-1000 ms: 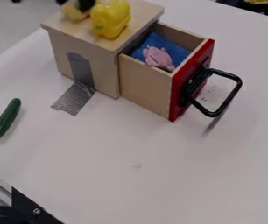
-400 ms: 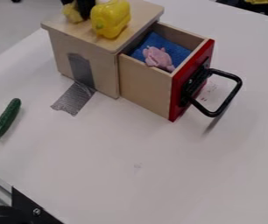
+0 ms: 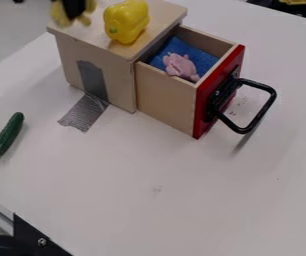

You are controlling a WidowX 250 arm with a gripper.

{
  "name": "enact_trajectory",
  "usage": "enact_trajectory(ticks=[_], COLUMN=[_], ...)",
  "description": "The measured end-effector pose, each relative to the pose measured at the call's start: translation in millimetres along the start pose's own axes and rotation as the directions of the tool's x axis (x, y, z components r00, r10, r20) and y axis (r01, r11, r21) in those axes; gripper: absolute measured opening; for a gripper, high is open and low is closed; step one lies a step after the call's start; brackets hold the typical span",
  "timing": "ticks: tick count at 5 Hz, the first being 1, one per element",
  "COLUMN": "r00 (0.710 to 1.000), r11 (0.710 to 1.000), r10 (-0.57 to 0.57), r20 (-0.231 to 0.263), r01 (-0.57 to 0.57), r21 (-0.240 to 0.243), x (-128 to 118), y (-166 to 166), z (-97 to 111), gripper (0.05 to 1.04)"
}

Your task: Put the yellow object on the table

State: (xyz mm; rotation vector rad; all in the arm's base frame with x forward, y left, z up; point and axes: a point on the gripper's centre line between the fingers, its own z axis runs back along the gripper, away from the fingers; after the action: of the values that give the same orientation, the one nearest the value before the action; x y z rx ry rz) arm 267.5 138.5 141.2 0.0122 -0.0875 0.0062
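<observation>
- Yellow toy (image 3: 61, 14): held at the left edge of the box's (image 3: 99, 73) top.
- Black gripper (image 3: 74, 9): pinching the yellow toy there.
- Yellow pepper (image 3: 125, 22): on top of the box.
- Drawer (image 3: 164, 98): pulled out from the box's right, holding a pink toy (image 3: 179, 65) on blue cloth (image 3: 203, 59).
- Green cucumber (image 3: 8, 134): on the white table (image 3: 156, 210), left of the box.

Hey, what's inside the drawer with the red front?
The drawer has a blue cloth-like piece with a small pink toy on top. Whatever lies beneath them is covered, and the walls hide the lowest part.
</observation>
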Motion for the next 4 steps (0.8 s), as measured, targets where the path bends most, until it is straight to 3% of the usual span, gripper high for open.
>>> enact_trajectory(ticks=[1,2,3,4], r00=[0.998,0.996,0.994,0.993], r11=[1.000,0.998,0.996,0.998], r10=[0.017,0.053,0.053,0.031], r20=[-0.061,-0.076,-0.097,-0.113], r01=[-0.017,-0.055,-0.059,-0.037], r21=[0.002,-0.020,-0.064,-0.049], x=[-36.1,-67.4,-79.6,-75.8], y=[-46.1,-86.6,-133.9,-153.1], z=[-13.5,-38.5,-71.3,-91.2], gripper=[0.097,0.097,0.097,0.118])
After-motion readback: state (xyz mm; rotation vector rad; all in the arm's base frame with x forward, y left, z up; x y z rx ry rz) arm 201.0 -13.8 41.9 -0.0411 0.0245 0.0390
